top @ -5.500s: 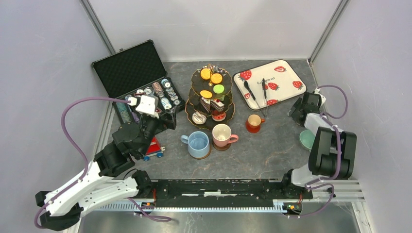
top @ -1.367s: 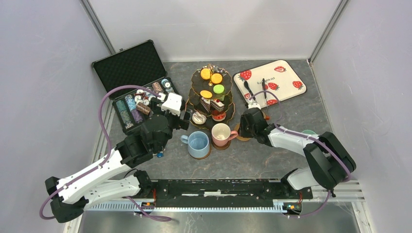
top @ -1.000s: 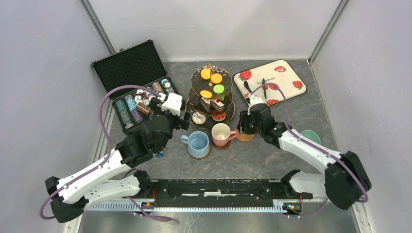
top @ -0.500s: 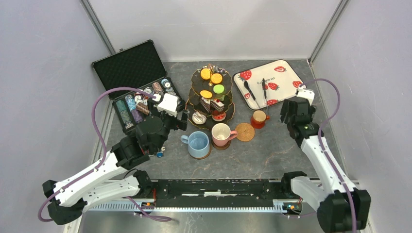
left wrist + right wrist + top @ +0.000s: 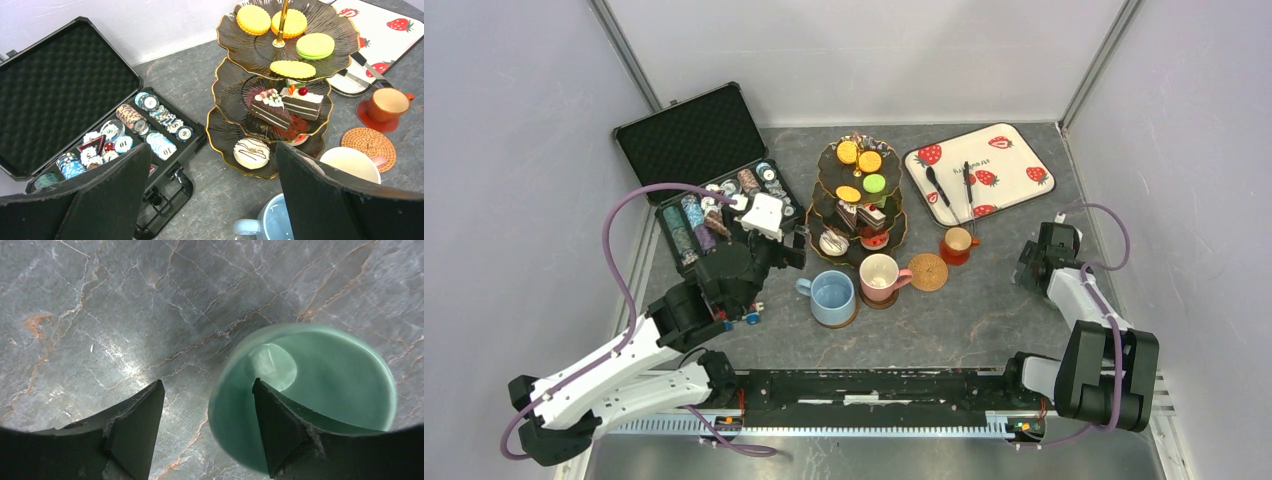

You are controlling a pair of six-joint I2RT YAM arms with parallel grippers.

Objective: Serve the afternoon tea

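On the grey marbled counter [image 5: 984,310], the right end effector [image 5: 207,385] stood open and empty, its fingers [image 5: 135,425] straddling the green bowl [image 5: 325,385] rim. The left end effector [image 5: 212,147] gaped wide, holding nothing, near the three-tier stand [image 5: 235,95].

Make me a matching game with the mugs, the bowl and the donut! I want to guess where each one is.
Things:
1. blue mug
2. small brown mug
3. green bowl
4. white donut

Places:
A. on the bottom tier of the stand
B. under the right tool
C. just left of the pink mug
D. on a red saucer near the strawberry tray

Pairs: 1-C, 2-D, 3-B, 4-A
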